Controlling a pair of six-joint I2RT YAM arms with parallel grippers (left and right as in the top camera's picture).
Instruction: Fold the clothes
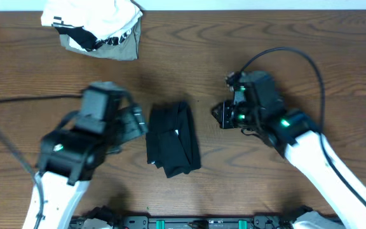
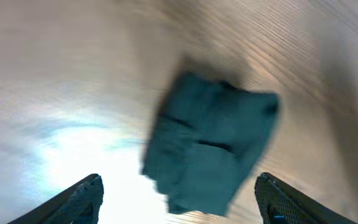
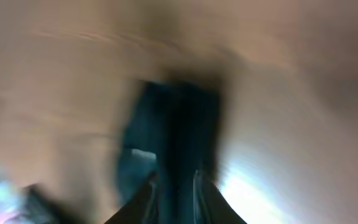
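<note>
We see the left gripper (image 1: 137,122) just left of the folded black garment (image 1: 172,138), its jaws spread wide and empty. The garment lies flat on the wooden table (image 1: 310,38). Just right of the garment, the right gripper (image 1: 219,115) hovers, its jaws barely parted, pinching nothing.

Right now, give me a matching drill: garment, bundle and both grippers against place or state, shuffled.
1. black garment
2. white-and-grey bundle
3. left gripper
4. right gripper

A. far left, away from both arms
B. fingers wide apart, nothing between them
C. folded, lying between the two arms
D. just right of the garment, not touching it

Pairs: 1-C, 2-A, 3-B, 4-D
</note>
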